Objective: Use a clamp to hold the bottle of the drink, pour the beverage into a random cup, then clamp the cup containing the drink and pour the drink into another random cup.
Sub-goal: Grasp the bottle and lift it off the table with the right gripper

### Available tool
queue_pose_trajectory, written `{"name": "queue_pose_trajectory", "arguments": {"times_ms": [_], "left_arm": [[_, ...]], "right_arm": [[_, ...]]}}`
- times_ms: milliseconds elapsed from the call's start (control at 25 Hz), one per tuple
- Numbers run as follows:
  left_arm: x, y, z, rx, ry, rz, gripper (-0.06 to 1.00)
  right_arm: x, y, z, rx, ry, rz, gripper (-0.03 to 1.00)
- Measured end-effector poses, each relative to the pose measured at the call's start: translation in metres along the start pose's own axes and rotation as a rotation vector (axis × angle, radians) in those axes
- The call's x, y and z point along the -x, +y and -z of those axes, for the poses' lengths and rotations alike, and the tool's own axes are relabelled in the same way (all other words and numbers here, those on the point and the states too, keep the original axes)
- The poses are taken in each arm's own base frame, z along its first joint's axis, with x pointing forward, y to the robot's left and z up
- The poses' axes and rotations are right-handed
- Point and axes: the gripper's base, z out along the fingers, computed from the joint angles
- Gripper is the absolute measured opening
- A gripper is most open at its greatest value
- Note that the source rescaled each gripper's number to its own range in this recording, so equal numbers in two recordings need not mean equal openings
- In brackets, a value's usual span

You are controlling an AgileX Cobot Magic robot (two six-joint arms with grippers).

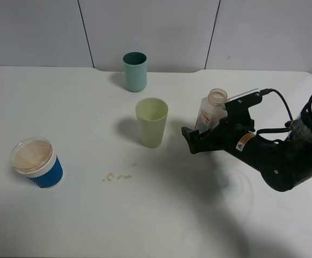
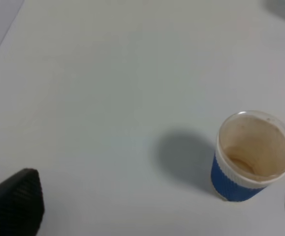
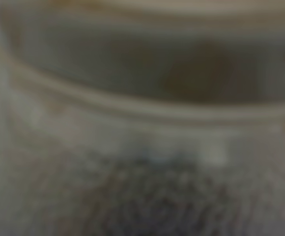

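Worktop (image 1: 64, 226): white. Right arm (image 1: 279, 158): reaching in over right edge, near level, forearm pointing left. Clamp (image 1: 195, 138): jaws spread wide, just before bottle (image 1: 212, 110). Left gripper (image 2: 155, 204): jaws wide apart, empty. Bottle: right of centre, upright, long axis vertical, neck up.

The right claw (image 1: 191, 141) is reaching leftward with jaws spread; the left claw (image 2: 155, 209) is hovering, jaws equally wide.

Translucent bottle (image 1: 208, 113) upright, uncapped, right of centre; pale yellow-green tumbler (image 1: 151, 122) upright at frame centre, apart to its left; blue cup (image 1: 36, 162), white ribbed band, brown-stained inside, upright lower left.
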Motion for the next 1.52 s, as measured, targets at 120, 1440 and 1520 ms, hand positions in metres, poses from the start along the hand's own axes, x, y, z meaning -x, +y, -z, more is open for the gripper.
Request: {"name": "queue_pose_trajectory", "arguments": {"times_ms": [120,1440,1520], "left_arm": [[0.0,0.0,0.0,0.0,0.0,0.0,1.0],[0.0,0.0,0.0,0.0,0.0,0.0,1.0],[0.0,0.0,0.0,0.0,0.0,0.0,1.0]], "right_arm": [[-0.003,0.0,-0.001,0.0,0.001,0.001,0.84],[0.029,-0.006,0.01,-0.049,-0.011,0.105,0.0],[0.033,-0.007,0.012,-0.054,-0.012,0.104,0.0]]}}
